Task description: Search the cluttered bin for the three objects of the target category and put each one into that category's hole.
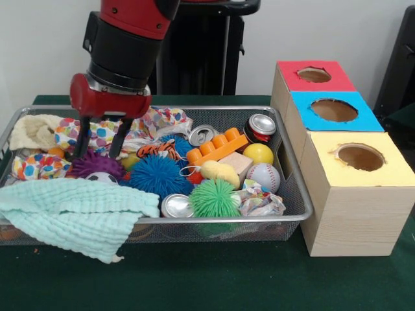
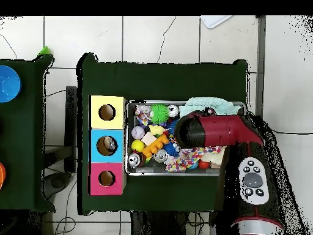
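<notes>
Down at the left of the frame, the gripper [image 1: 99,146] hangs with its two dark fingers apart, nothing between them, tips poised just over the purple spiky ball [image 1: 96,165] in the wire bin [image 1: 295,194]. That looks like the pick in hand: a reach for one of the spiky balls, if that is the target category. Nothing is gripped yet.

Right beside it sits a blue spiky ball [image 1: 157,175], and a green spiky ball [image 1: 214,197] lies toward the front rim, at centre. Three of a kind, all in the bin.

Around them it's crowded: a mint cloth [image 1: 71,217] drapes over the lower-left rim, a patterned cloth [image 1: 97,133] lies behind the fingers, with a baseball [image 1: 264,176], a yellow ball [image 1: 258,153], an orange toy brick [image 1: 217,146] and cans to the right.

At the right of the frame stands the wooden box row, with a red hole [image 1: 314,74], blue hole [image 1: 334,109] and yellow hole [image 1: 360,157]. Which one belongs to this category I cannot tell.

From overhead the arm [image 2: 214,131] covers the pick spot entirely.

Next call: descend straight, straddle the purple ball, close, lift clear of the cloth.
</notes>
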`<state>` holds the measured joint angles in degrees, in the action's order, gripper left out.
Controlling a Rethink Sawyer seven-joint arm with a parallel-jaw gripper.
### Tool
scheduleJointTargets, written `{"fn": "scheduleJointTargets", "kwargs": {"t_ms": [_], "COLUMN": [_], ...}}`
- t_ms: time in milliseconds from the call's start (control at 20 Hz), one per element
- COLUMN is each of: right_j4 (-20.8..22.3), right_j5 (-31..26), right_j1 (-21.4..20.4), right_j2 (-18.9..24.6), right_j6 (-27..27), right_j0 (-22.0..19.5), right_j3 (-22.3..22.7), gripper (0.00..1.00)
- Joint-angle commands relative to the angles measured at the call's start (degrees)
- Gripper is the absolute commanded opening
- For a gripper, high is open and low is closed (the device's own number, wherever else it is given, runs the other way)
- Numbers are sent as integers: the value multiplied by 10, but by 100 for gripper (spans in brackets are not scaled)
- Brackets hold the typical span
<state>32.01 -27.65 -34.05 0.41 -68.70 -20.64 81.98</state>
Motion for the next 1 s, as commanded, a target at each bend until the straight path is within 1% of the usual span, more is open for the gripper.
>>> {"fn": "scheduleJointTargets", "kwargs": {"t_ms": [50, 400, 1000], "right_j4": [45, 57, 87], "right_j5": [16, 34, 65], "right_j1": [10, 24, 53], "right_j2": [43, 43, 59], "right_j6": [11, -3, 26], "right_j0": [21, 18, -6], "right_j3": [9, 6, -16], "gripper": [100, 100, 100]}}
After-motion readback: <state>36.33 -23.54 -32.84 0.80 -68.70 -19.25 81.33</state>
